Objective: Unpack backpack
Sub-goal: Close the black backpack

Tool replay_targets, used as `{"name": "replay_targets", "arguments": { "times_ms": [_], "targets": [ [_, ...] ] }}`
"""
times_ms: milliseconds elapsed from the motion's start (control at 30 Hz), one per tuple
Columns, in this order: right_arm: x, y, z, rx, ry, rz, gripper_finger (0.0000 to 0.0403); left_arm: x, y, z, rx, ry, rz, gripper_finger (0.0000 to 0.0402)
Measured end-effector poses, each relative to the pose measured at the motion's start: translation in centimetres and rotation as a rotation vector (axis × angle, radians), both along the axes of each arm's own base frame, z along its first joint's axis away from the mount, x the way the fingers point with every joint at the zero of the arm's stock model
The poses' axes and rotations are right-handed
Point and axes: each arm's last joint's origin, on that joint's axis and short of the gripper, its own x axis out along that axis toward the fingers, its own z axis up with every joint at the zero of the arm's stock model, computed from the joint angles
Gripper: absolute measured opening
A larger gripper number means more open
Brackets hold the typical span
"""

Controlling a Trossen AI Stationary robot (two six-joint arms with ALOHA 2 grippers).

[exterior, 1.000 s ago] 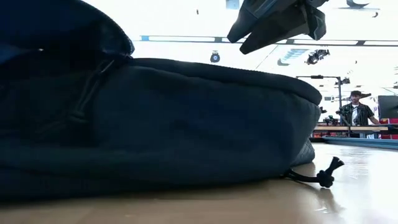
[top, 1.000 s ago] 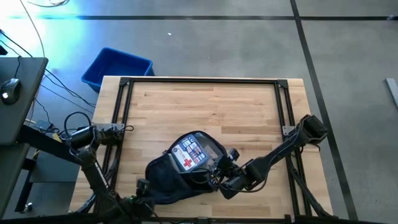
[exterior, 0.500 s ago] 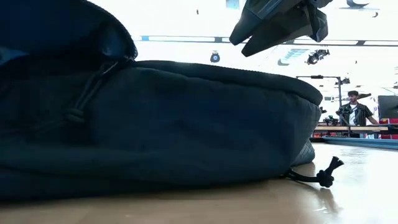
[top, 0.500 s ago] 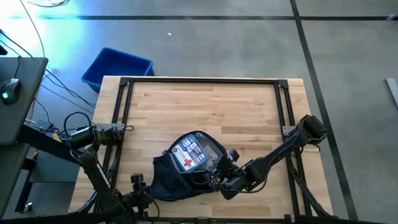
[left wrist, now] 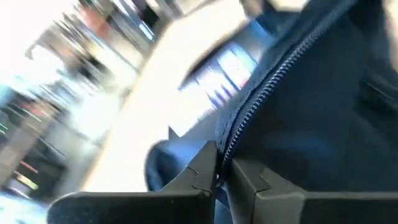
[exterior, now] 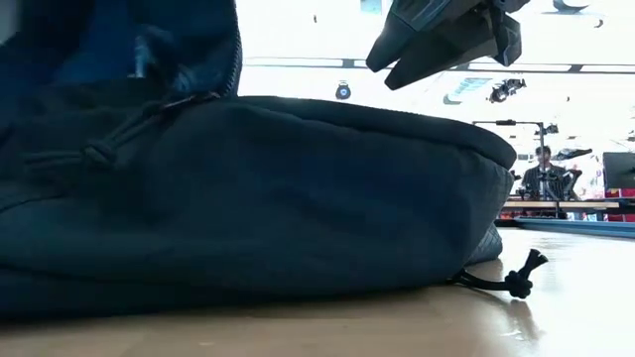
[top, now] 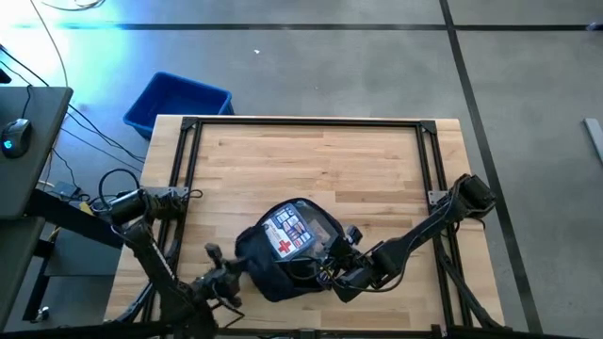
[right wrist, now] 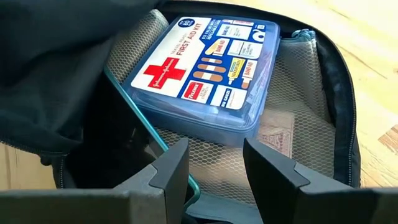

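Dark navy backpack (top: 273,268) lies open on wooden table (top: 311,160), near front edge, between both arms. First aid kit (top: 287,231), clear plastic box with red cross label, sits inside open compartment on mesh lining. Left gripper (left wrist: 219,175) at backpack's left side, fingers pressed together, pinching fabric edge beside zipper (left wrist: 261,99). Right gripper (right wrist: 214,168) at backpack's right side, fingers spread, pointing into opening just short of kit. Blue plastic bin (top: 177,102) on floor beyond table's far left corner. Person stands far off in room behind.
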Motion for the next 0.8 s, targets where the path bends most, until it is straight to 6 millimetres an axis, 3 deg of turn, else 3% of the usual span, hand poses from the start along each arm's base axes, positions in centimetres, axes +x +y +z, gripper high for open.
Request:
{"name": "replay_targets", "arguments": {
  "times_ms": [133, 233, 467, 600, 667, 800],
  "targets": [
    [0.0, 0.0, 0.1, -0.016, -0.015, -0.011, 0.0138, 2.9, 1.7, 1.9, 0.228, -0.08, -0.015, 0.0001],
    [0.1, 0.0, 0.1, -0.027, -0.037, -0.023, 0.0138, 6.0, 3.9, 2.5, 0.376, -0.028, 0.039, 0.0001],
    [-0.3, 0.4, -0.2, -0.063, -0.027, -0.023, 0.0138, 12.9, 9.0, 1.7, 0.333, 0.188, 0.182, 0.0001],
    [-1.2, 0.4, -0.4, -0.082, 0.02, -0.047, 0.0138, 16.4, 9.2, 1.6, 0.17, 0.357, -0.074, 0.0001],
    [-2.0, 0.2, -0.6, -0.082, 0.063, -0.079, 0.0138, 17.7, 9.0, 1.9, 0.093, 0.351, -0.23, 0.0001],
    [-3.7, -0.4, -1.1, -0.09, 0.18, -0.16, 0.0138, 18.7, 9.2, 2.8, 0.082, 0.312, -0.345, 0.0002]
  ]
}}
